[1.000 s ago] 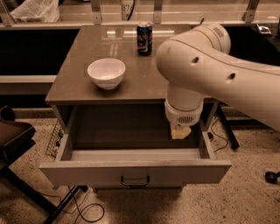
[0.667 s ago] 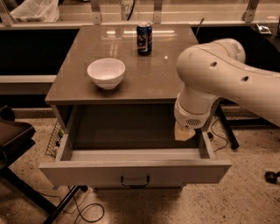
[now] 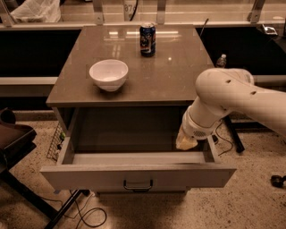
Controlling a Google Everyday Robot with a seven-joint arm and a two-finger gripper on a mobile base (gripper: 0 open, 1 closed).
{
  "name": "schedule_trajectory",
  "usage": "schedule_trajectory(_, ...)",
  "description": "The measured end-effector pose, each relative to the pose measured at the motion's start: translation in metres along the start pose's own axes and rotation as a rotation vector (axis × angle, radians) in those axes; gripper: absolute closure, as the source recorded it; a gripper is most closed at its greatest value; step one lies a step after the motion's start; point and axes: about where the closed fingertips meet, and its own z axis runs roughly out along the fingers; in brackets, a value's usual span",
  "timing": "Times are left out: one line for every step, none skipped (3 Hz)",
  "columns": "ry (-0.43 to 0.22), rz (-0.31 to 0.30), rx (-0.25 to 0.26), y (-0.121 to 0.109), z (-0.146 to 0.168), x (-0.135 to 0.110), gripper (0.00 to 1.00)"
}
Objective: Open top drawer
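The top drawer [image 3: 89, 175] is pulled well out. The gripper [image 3: 186, 141], held by its right wall, should go lower and toward the drawer's front. Whether it is open or closed cannot be told.

Speckled floor [image 3: 250, 197], loose black cables [image 3: 89, 215] at front. Brown-topped cabinet [image 3: 178, 76] at centre, light glaring on its top. Dark chair [image 3: 13, 138] at left edge. Pale ledge [image 3: 232, 23] with metal posts [image 3: 255, 11] along the back, white bag [image 3: 33, 11] at far left. Gripper [image 3: 185, 142] low at the cabinet's right front.
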Motion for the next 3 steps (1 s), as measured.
schedule_trajectory(-0.060, -0.030, -0.017, 0.006, 0.029, -0.002, 1.00)
schedule_trajectory(-0.099, -0.071, -0.039, 0.023, 0.049, -0.011, 1.00)
schedule_trajectory(-0.092, -0.149, -0.066, 0.052, 0.051, -0.030, 1.00)
